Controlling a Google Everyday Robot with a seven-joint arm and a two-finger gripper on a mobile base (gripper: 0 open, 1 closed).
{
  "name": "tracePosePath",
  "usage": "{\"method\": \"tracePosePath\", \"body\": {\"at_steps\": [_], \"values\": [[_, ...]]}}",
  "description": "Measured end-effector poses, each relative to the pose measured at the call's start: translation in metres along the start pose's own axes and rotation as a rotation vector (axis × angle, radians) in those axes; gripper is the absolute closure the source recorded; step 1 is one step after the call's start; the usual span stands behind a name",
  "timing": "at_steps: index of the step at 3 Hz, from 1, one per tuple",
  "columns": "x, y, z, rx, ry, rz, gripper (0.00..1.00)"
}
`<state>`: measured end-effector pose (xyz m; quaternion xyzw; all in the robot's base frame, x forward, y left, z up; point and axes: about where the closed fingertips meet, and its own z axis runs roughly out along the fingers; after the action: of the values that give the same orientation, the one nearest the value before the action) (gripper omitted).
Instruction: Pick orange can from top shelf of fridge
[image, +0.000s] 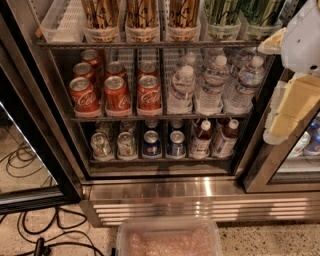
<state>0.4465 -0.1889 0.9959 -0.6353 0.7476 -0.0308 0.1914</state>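
I see the orange can (182, 13) upright in a clear tray on the top shelf (150, 44) of the fridge (200, 189), with two more lanes of the same cans to its left and green cans (220, 10) to its right. My tool (292, 105) hangs at the right edge, level with the water bottles (215, 82) and well apart from the can. It is wide open.

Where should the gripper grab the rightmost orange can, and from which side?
Probably its upright body above the clear lane tray, coming straight in from the front: the orange can stands close beside green cans. The gripper hangs right of the water bottles.
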Motion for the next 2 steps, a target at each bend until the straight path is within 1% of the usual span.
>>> {"method": "tracePosePath", "body": {"at_steps": [1, 2], "values": [[-0.009, 0.001, 0.003, 0.043, -0.071, 0.052, 0.0], [-0.023, 0.003, 0.001, 0.11, -0.216, 0.253, 0.0]]}}
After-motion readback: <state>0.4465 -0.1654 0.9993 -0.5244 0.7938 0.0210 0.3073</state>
